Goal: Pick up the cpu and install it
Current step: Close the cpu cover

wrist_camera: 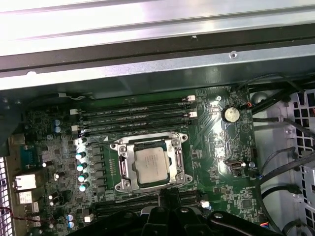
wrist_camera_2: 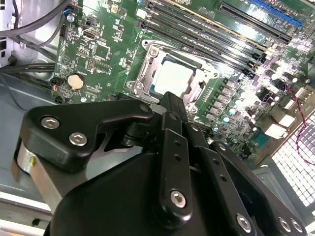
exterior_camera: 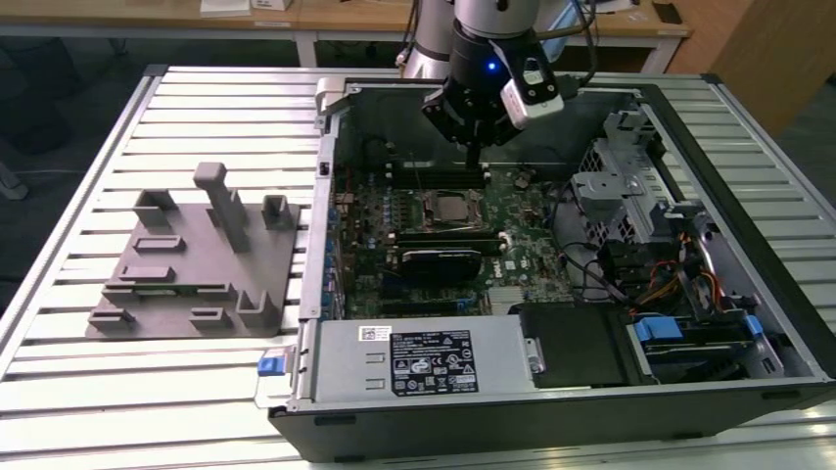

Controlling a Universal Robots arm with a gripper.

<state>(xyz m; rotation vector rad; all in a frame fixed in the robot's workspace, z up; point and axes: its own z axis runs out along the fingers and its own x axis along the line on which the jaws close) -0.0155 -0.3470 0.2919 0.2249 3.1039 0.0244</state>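
On the slatted counter [exterior_camera: 196,382] stands an open computer case [exterior_camera: 731,392]. Your cpu [wrist_camera: 151,166], thin, light and fragile, lies in the socket [wrist_camera: 122,169]; take its edges. The claw [exterior_camera: 473,157] hangs above it, shut and empty.

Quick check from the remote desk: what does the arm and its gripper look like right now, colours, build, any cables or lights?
In the exterior view the arm is silver-grey with a black wrist section showing a small blue light, a white camera block strapped at its side and dark cables trailing behind. The gripper is matte black; the second wrist view shows its linkage bars joined by round silver screws.
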